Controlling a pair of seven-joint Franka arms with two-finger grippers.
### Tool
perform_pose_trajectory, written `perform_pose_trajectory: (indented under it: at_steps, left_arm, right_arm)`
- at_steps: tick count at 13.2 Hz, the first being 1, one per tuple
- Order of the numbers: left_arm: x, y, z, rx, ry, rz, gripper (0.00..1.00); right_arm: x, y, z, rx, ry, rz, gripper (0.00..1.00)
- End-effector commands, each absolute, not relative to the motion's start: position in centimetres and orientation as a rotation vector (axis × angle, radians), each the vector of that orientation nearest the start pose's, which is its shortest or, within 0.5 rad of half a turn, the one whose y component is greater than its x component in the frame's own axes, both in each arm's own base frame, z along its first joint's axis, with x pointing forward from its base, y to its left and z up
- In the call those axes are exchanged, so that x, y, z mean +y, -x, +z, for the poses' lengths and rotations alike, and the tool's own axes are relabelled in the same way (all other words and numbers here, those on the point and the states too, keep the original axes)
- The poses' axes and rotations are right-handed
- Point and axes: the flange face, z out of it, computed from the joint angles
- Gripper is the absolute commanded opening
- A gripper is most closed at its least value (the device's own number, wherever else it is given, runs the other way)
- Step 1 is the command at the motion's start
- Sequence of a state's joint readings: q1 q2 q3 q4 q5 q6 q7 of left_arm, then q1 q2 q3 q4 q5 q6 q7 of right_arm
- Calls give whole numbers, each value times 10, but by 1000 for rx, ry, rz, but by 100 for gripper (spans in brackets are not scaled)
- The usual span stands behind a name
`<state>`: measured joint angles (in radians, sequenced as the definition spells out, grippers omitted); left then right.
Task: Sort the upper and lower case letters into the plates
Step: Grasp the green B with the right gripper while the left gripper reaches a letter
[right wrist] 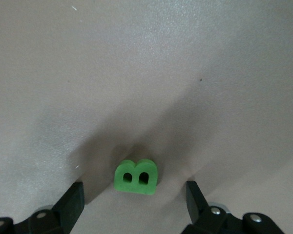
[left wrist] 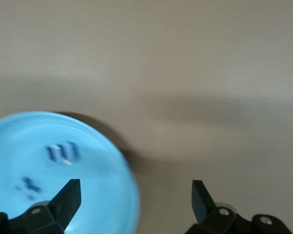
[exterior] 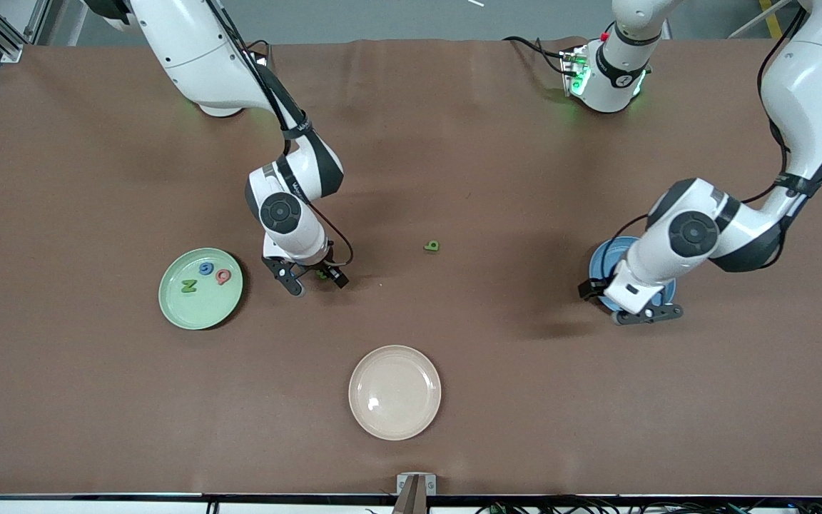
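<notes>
Right end effector [exterior: 317, 278], fingers spread wide, sits low over the brown desk [exterior: 525, 400] with a green letter B [right wrist: 136, 177] lying flat between its fingertips; neither finger touches the letter in the right wrist view. Just beside it, toward the right arm's end of the desk, lies the mint green plate [exterior: 200, 288], which carries three letters: a green N [exterior: 188, 286], a blue letter [exterior: 205, 268] and a red letter [exterior: 222, 275]. Left end effector [exterior: 645, 313] hangs over the edge of the blue plate [exterior: 605, 258] at the left arm's end of the desk, its fingers wide apart and holding nothing. In the left wrist view, two dark blue letters [left wrist: 62, 153] rest in the blue plate, blurred so that their shapes cannot be read. A small green letter [exterior: 432, 246] lies alone on the desk between the two arms, well apart from both plates. The cream-beige plate [exterior: 394, 392] sits nearer to the front camera than all other things, roughly midway along the desk.
</notes>
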<state>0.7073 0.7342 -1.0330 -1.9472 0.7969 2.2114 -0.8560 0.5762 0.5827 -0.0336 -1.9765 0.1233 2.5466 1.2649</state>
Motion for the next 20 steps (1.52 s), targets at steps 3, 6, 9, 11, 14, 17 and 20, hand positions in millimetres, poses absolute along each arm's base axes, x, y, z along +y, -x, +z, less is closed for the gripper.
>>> perform_pose_trajectory:
  at_steps: [3,6,9,11,14,17,20]
  left_arm:
    - [-293,-544,266,-274,3154,9,100]
    - [-369,-507,248,-292,3131,14,100]
    - [-428,-479,224,-320,3104,32,100]
    - [-456,-471,205,-326,3096,35,100]
    - [-475,-467,202,-312,3157,29,100]
    - [-482,-463,198,-280,3193,31,99]
    - [-491,-459,182,-256,3158,-11,99]
  right_arm:
    - [307,-525,168,1265,2858,57,63]
    - [305,-527,168,1212,2903,19,63]
    - [303,-528,168,1212,2906,18,63]
    - [303,-527,168,1211,2910,20,63]
    - [303,-527,168,1205,2916,17,57]
    - [301,-528,168,1196,2925,12,27]
    - [295,-539,179,1194,2921,5,0]
